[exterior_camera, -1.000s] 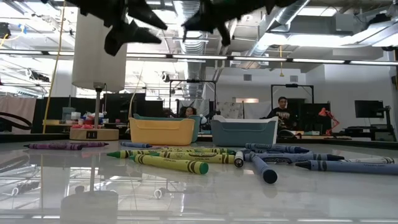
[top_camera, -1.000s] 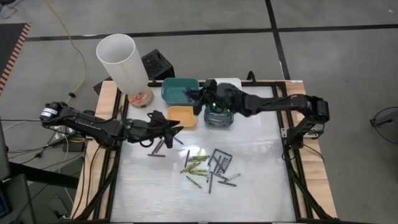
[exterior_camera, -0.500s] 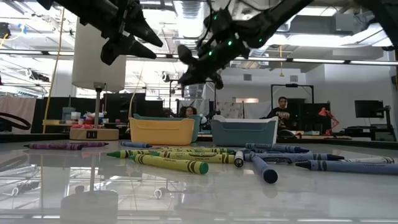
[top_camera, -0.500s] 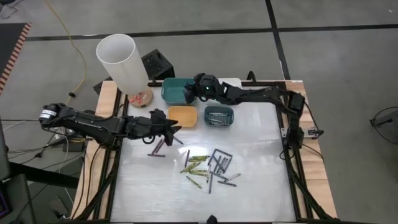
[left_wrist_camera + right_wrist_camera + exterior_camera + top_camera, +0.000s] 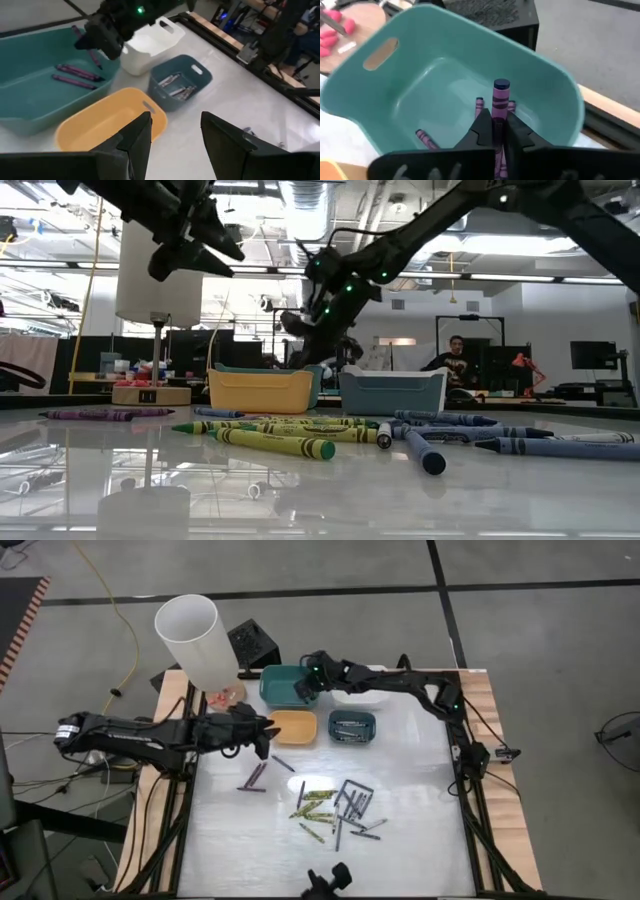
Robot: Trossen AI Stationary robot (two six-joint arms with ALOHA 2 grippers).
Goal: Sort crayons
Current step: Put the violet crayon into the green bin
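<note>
Right gripper [image 5: 493, 131] over teal bin [image 5: 540, 90], fingers pinched on an upright purple crayon [image 5: 499, 100]; more purple crayons [image 5: 75, 75] lie inside. Left gripper [image 5: 172, 132] hovers near yellow bin [image 5: 293, 727], fingers parted, holding nothing. White bin [image 5: 150, 45] and blue bin [image 5: 351, 726] just beside. Loose crayons [image 5: 335, 808] mid-table. White cylinder [image 5: 196, 640] at the far-left corner. No legible writing.
</note>
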